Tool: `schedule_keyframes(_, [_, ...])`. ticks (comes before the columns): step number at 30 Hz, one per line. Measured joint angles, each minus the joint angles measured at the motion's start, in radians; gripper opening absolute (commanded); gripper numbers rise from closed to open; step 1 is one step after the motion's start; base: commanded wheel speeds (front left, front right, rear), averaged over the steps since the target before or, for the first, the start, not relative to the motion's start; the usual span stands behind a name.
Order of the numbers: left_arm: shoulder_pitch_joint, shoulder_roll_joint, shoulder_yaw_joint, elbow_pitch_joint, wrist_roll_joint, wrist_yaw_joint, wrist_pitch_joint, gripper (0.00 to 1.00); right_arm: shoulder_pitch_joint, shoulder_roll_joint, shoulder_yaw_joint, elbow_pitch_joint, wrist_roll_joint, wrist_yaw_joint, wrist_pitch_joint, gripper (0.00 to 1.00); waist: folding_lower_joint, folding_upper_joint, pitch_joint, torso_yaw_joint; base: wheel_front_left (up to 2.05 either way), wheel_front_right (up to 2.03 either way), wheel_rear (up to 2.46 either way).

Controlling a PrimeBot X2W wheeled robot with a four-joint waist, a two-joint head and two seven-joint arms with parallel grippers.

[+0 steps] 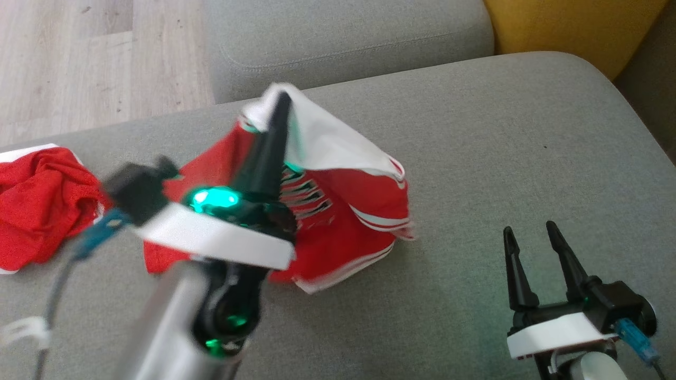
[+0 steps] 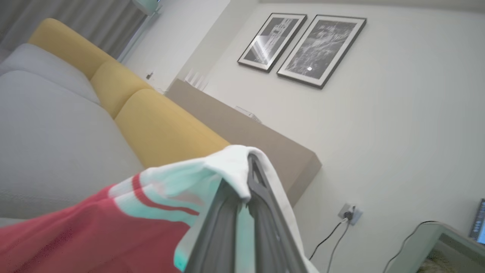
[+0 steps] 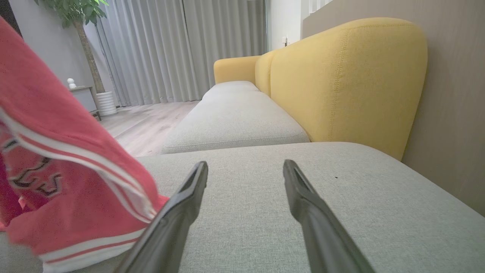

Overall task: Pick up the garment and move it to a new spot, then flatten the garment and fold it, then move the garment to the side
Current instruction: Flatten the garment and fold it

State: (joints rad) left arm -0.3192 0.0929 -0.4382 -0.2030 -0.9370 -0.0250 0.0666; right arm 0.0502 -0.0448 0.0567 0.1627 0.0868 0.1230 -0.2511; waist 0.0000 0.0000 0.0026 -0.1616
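Observation:
The garment [image 1: 343,206] is a red jersey with white trim and striped lettering, bunched on the grey sofa cushion [image 1: 501,132]. My left gripper [image 1: 282,103] is shut on a white edge of it and holds that edge raised above the cushion, so the cloth hangs down in a peak. In the left wrist view the white hem [image 2: 231,163] drapes over my closed fingers [image 2: 261,189]. My right gripper [image 1: 528,232] stands open low at the right, empty, its fingers [image 3: 189,197] pointing along the cushion beside the hanging red cloth [image 3: 68,170].
A second red garment [image 1: 42,206] lies crumpled at the cushion's left edge. Another grey seat cushion [image 1: 343,42] and yellow backrests [image 1: 570,26] lie beyond. Wooden floor [image 1: 79,53] shows at the far left. Bare cushion stretches to the right of the jersey.

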Motion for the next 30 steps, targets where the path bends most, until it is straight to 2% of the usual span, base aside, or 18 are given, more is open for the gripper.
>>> schedule_keyframes(6, [0.093, 0.035, 0.058, -0.317, -0.087, 0.082, 0.066, 0.0, 0.001, 0.0, -0.017, -0.006, 0.0, 0.0, 0.0, 1.0, 0.0, 0.0, 0.002, 0.013, 0.0, 0.0, 0.0])
schedule_keyframes(7, [0.093, 0.035, 0.058, -0.317, -0.087, 0.082, 0.066, 0.0, 0.001, 0.0, -0.017, -0.006, 0.0, 0.0, 0.0, 1.0, 0.0, 0.0, 0.002, 0.013, 0.0, 0.0, 0.0])
schedule_keyframes(12, [0.144, 0.049, 0.086, -0.507, -0.138, 0.141, 0.107, 0.0, 0.0, 0.0, -0.018, -0.009, 0.007, 0.0, 0.0, 1.0, -0.0001, 0.0, 0.017, 0.029, 0.0, 0.0, 0.0])
schedule_keyframes(15, [0.133, 0.062, 0.108, -0.54, -0.146, 0.164, 0.135, 0.0, -0.003, 0.0, -0.01, -0.011, 0.017, 0.0, 0.0, 1.0, 0.0, 0.0, 0.034, 0.033, 0.0, 0.0, 0.0])
schedule_keyframes(21, [0.016, 0.106, 0.122, -0.411, -0.179, 0.174, 0.224, 0.0, -0.071, 0.0, 0.031, -0.012, 0.049, 0.0, 0.0, 1.0, 0.0, 0.0, 0.071, 0.004, 0.0, 0.0, 0.0])
schedule_keyframes(25, [-0.086, 0.173, 0.154, -0.219, -0.145, 0.168, 0.268, 0.0, -0.107, 0.0, 0.055, -0.014, 0.075, 0.0, 0.0, 1.0, 0.0001, 0.0, 0.098, -0.044, 0.0, 0.0, 0.0])
schedule_keyframes(30, [-0.235, 0.257, 0.188, 0.055, -0.046, 0.156, 0.273, 0.0, -0.135, -0.001, 0.087, -0.017, 0.114, 0.0, 0.0, 1.0, 0.0001, 0.0, 0.143, -0.128, 0.0, 0.0, 0.0])
